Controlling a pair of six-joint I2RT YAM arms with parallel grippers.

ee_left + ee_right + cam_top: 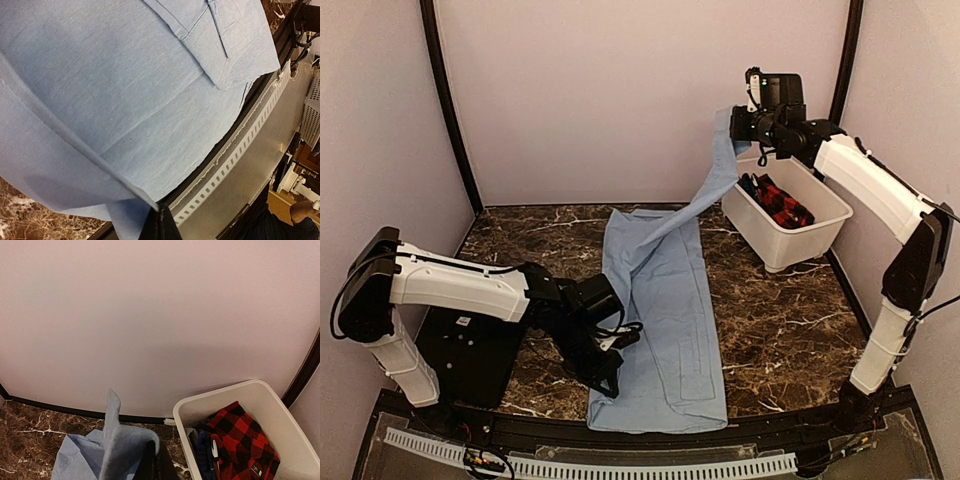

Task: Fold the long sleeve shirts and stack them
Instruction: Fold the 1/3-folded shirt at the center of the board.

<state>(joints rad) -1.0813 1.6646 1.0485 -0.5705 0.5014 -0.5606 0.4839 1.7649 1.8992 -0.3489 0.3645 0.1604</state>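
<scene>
Note: light-blue shirt (665, 300) limp, light; judged best taken at seams. Left gripper (607, 385) jaws clamp hem (650, 420); right gripper (736, 128) jaws clamp sleeve (715, 185).

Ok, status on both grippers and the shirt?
Left gripper shut on light-blue shirt, near corner. Right gripper shut on its sleeve, raised by white bin. Nothing blocking.

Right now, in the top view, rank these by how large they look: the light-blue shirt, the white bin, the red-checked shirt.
1. light-blue shirt
2. white bin
3. red-checked shirt, though part of it is hidden inside the bin
</scene>
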